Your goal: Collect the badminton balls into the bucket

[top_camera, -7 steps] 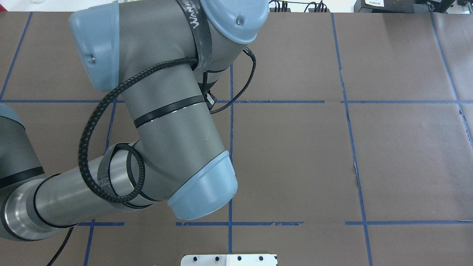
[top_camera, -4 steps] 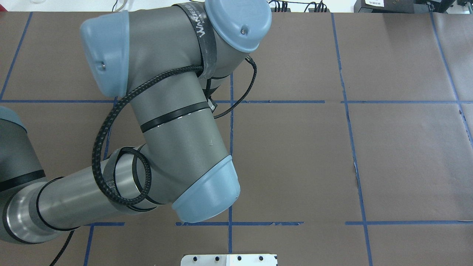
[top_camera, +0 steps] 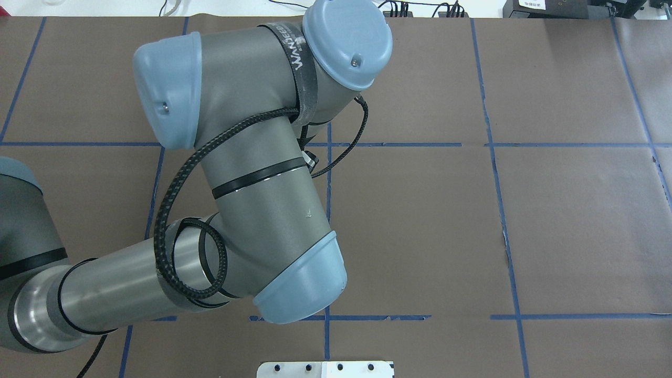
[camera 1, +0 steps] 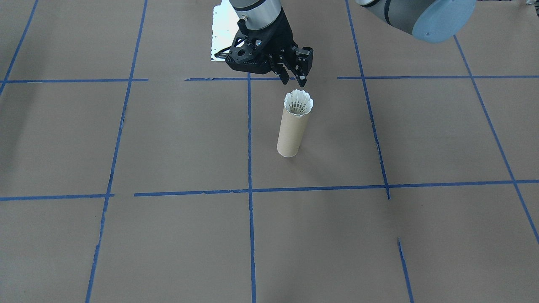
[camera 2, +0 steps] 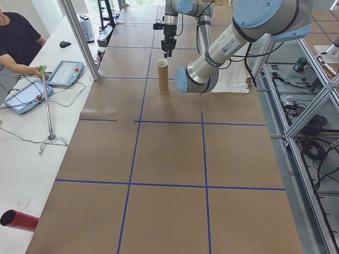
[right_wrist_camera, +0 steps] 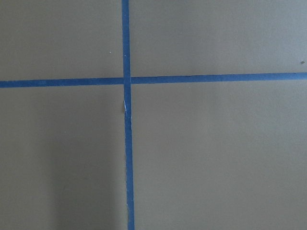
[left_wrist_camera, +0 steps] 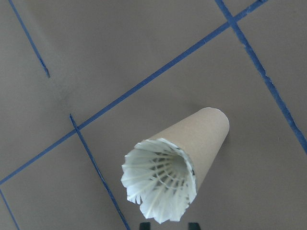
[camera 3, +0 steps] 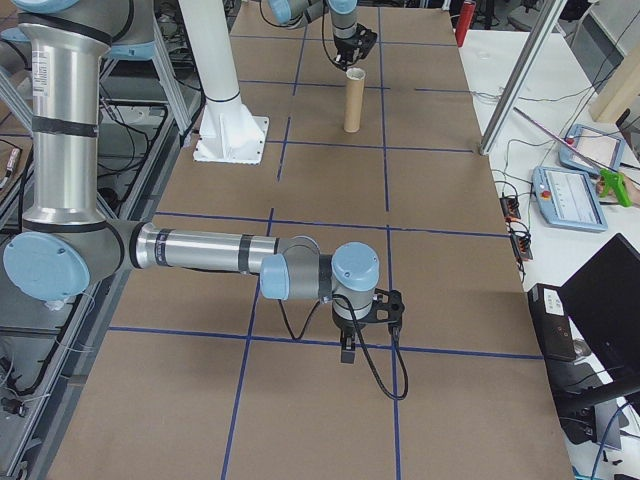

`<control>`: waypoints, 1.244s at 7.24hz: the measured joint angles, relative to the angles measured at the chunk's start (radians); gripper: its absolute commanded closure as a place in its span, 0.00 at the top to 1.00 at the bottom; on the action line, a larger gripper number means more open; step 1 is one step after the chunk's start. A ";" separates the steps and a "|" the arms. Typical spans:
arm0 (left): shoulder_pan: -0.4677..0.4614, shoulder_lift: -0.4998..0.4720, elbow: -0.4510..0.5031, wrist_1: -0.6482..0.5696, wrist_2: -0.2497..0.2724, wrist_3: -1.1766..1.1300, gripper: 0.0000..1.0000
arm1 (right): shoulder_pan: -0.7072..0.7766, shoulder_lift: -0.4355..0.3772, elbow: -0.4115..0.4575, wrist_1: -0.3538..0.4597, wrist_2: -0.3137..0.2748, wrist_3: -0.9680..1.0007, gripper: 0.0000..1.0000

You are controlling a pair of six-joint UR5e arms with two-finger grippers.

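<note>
- Front-facing view: the tube-shaped bucket (camera 1: pixel 291 128) stands upright on the brown worktop (camera 1: pixel 168 139), just beside a blue tape line (camera 1: pixel 249 139). The shuttlecock (camera 1: pixel 298 103) sits in its mouth, feathers up and flaring over the rim. The left gripper (camera 1: pixel 294 73) hangs above and a little behind the tube, its fingers (camera 1: pixel 304 63) spread and holding nothing
- Overhead view: the left arm (top_camera: pixel 252 173) fills the left half and hides the tube and the gripper under it
- Left-side view: the bucket (camera 2: pixel 163 76) stands far down the worktop with the left gripper (camera 2: pixel 168 48) over it; a person (camera 2: pixel 18 45) sits at the side desk with a tablet (camera 2: pixel 69 73)
- Right-side view: the right gripper (camera 3: pixel 350 350) hangs low over the worktop, well apart from the bucket (camera 3: pixel 352 100); I cannot tell how its fingers stand
- Left wrist view: the white feathers (left_wrist_camera: pixel 160 184) fill the tube's opening, two finger tips (left_wrist_camera: pixel 193 225) apart at the bottom edge
- Right wrist view: only brown paper and crossed tape (right_wrist_camera: pixel 126 80)
</note>
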 measured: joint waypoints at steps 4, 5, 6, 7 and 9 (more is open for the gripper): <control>-0.026 0.017 -0.082 -0.024 -0.008 -0.001 1.00 | 0.000 0.000 0.000 0.000 0.000 -0.001 1.00; -0.067 0.037 -0.123 -0.061 -0.021 0.005 1.00 | 0.000 0.000 0.000 0.000 0.000 -0.001 1.00; -0.125 0.076 -0.148 -0.125 -0.057 0.029 1.00 | 0.000 0.000 0.000 0.000 0.000 0.000 1.00; -0.199 0.129 -0.159 -0.209 -0.116 0.073 1.00 | 0.000 0.000 0.000 0.000 0.000 0.000 1.00; -0.353 0.282 -0.162 -0.414 -0.263 0.155 1.00 | 0.000 0.000 0.000 0.000 0.000 0.000 1.00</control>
